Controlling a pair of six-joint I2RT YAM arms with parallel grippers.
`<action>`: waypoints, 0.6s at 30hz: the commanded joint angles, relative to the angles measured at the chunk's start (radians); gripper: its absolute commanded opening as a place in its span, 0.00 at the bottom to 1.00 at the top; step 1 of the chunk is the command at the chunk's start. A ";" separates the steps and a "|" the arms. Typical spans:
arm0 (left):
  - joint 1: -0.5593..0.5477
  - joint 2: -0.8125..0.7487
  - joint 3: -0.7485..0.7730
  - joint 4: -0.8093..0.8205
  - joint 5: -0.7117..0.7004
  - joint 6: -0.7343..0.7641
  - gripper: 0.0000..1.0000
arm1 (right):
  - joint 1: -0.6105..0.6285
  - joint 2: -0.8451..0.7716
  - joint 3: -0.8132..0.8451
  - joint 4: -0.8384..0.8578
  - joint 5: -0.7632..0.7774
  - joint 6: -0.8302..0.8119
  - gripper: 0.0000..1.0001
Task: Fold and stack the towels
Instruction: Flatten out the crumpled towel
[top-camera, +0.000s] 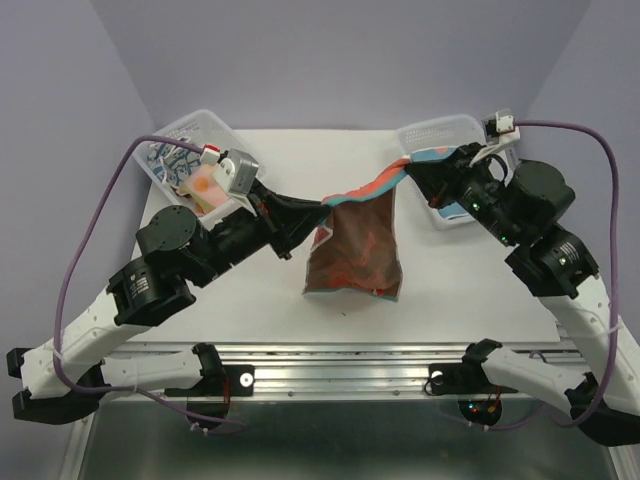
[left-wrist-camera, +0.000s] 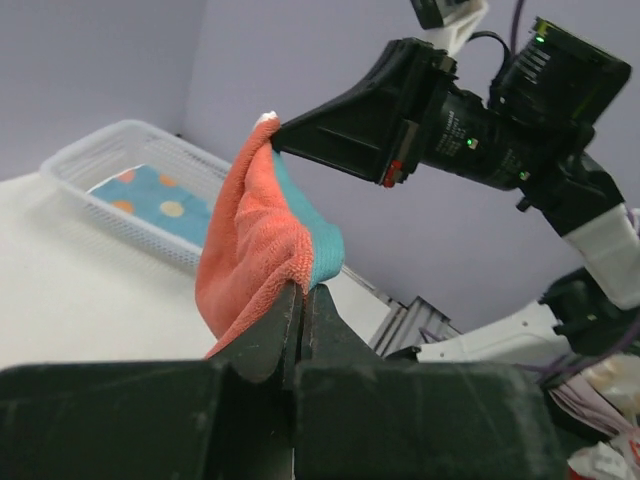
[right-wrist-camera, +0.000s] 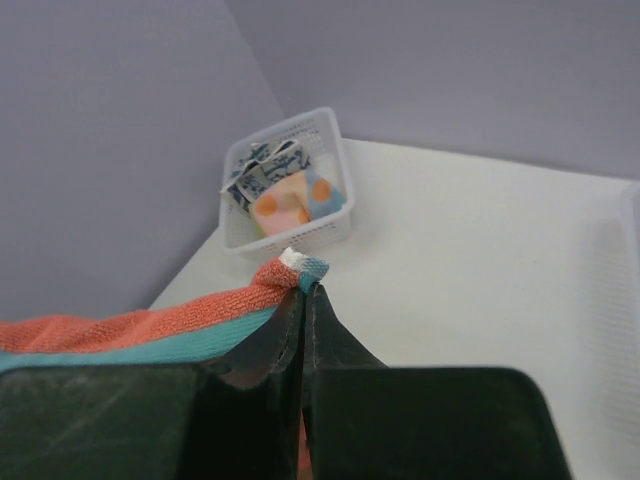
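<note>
Top external view: the red-orange towel (top-camera: 355, 250) hangs at the centre of the table (top-camera: 250, 300), its lower hem hanging above the surface. Its upper edge, which shows a teal band, is stretched between two corners. The left gripper (top-camera: 318, 212) holds the corner at 10 o'clock of the cloth. The right gripper (top-camera: 408, 168) holds the corner at 1 o'clock. The left basket (top-camera: 190, 125) sits at 10 o'clock on the table and the right basket (top-camera: 445, 128) at 2 o'clock.

Left wrist view: the left gripper (left-wrist-camera: 303, 292) has its jaws closed on the hem of the towel (left-wrist-camera: 250, 240). The right gripper (left-wrist-camera: 278, 128) pinches the opposite corner at 12 o'clock. The right basket (left-wrist-camera: 100, 145) at 9 o'clock holds a blue dotted towel (left-wrist-camera: 160, 200).

Right wrist view: the right gripper (right-wrist-camera: 303, 290) is clamped on the towel's corner (right-wrist-camera: 150, 320). The left basket (right-wrist-camera: 290, 238) at 12 o'clock contains folded towels (right-wrist-camera: 285, 195).

Handling: the cloth looks light, limp and textured, so it should sag between the holds. Grip at the corners or hem and keep the edge taut while folding.
</note>
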 joint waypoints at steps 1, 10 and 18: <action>-0.005 -0.006 0.061 0.057 0.261 0.037 0.00 | -0.002 -0.043 0.119 -0.046 -0.211 0.013 0.01; -0.005 -0.035 0.034 0.131 0.381 -0.031 0.00 | 0.000 -0.149 0.089 -0.026 -0.293 0.106 0.01; -0.005 -0.049 -0.015 0.115 0.176 -0.007 0.00 | -0.002 -0.146 0.034 -0.014 -0.179 0.109 0.01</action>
